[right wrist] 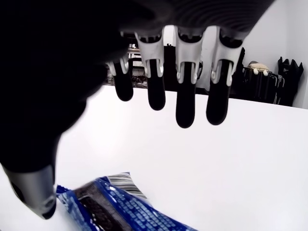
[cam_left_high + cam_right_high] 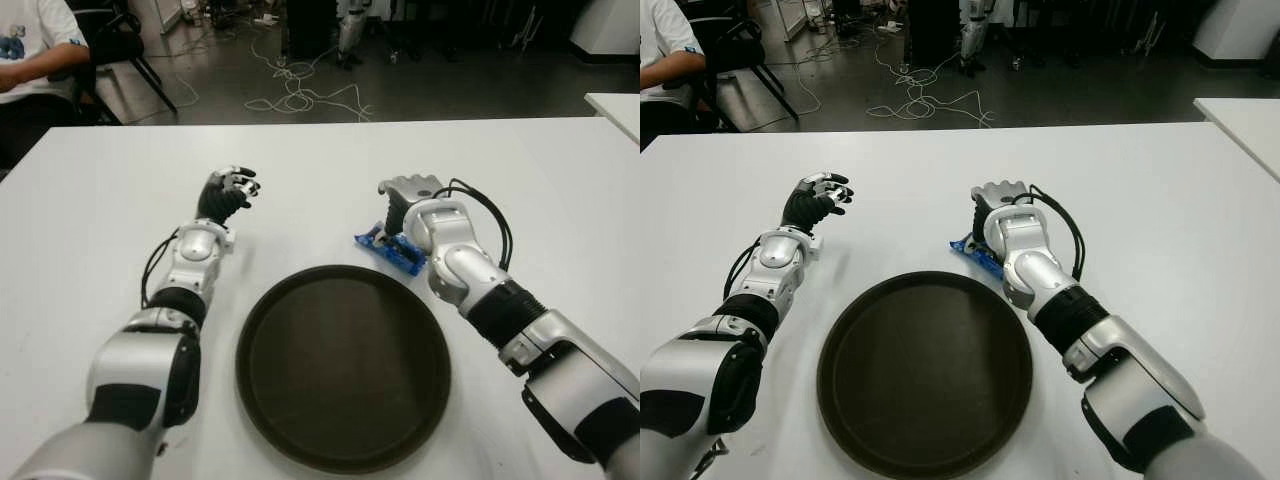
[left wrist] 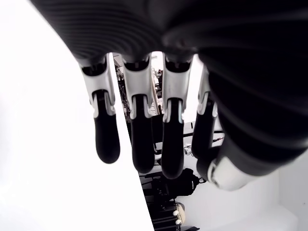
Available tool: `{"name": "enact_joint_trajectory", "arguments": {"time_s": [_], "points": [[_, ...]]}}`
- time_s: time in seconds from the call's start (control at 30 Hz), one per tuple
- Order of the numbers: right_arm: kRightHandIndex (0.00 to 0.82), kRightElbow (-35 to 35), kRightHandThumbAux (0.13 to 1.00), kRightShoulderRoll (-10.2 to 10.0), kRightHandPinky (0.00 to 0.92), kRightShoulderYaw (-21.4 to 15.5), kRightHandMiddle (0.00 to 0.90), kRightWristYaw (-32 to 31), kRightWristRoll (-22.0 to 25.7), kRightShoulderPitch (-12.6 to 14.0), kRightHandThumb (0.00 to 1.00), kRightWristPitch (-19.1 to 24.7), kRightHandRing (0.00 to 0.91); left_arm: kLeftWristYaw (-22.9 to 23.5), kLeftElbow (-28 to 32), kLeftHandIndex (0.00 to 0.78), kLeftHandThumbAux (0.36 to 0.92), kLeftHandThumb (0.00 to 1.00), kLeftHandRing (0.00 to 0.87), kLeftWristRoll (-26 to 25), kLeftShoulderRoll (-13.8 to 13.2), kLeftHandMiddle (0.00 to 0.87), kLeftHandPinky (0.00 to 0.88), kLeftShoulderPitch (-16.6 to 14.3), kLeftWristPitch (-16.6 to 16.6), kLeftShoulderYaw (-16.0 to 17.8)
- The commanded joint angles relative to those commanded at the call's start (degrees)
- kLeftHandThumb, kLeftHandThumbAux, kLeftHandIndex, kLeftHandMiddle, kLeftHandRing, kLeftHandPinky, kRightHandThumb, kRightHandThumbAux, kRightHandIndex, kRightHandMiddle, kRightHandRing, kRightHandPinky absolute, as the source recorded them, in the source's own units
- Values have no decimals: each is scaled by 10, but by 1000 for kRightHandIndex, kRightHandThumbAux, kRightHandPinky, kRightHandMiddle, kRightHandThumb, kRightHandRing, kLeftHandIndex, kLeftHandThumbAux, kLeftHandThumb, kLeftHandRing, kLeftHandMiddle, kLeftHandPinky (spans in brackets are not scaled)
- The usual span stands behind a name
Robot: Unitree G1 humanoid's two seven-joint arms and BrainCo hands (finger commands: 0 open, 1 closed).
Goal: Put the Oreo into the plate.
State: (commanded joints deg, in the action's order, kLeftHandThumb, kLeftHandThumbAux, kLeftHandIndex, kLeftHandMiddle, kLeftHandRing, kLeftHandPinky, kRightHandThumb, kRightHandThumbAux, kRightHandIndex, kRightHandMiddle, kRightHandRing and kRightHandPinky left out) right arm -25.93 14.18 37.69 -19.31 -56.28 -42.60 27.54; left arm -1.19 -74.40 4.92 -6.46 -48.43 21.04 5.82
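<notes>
I have the right hand [image 2: 408, 190] poised over the Oreo [image 2: 391, 249], a blue packet lying flat on the white table [image 2: 560, 190] just beyond the far right edge of the plate [image 2: 343, 365], apparently touching or nearly touching the rim. From the right wrist view the fingers [image 1: 186, 103] hang spread and extended with the packet below the palm and the thumb [image 1: 36, 190] down beside its edge, so the hand is wide and holds nothing yet; I read this as the approach to a grasp, with the packet bracketed between thumb and fingers so they can close across its narrow side. The forearm runs from near right toward the far centre, wrist bent so the palm faces down onto the packet. The dark round plate sits empty at the near centre, close enough that a short carry toward me and to the left should land the packet inside. My left hand [image 2: 228, 192] shows on the table's left side, well apart from the plate's far left edge, fingers loosely curled and gripping nothing, kept out of the way. A person [image 2: 30, 45] sits at the far left, beyond the table.
</notes>
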Motion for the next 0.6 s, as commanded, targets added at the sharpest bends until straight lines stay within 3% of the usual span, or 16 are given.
{"name": "enact_joint_trajectory", "arguments": {"time_s": [0.6], "points": [[215, 2, 658, 5, 378, 2, 225, -10, -2, 3, 0, 2, 286, -3, 1, 379, 686, 821, 397, 1, 1, 459, 455, 0, 2, -2]]}}
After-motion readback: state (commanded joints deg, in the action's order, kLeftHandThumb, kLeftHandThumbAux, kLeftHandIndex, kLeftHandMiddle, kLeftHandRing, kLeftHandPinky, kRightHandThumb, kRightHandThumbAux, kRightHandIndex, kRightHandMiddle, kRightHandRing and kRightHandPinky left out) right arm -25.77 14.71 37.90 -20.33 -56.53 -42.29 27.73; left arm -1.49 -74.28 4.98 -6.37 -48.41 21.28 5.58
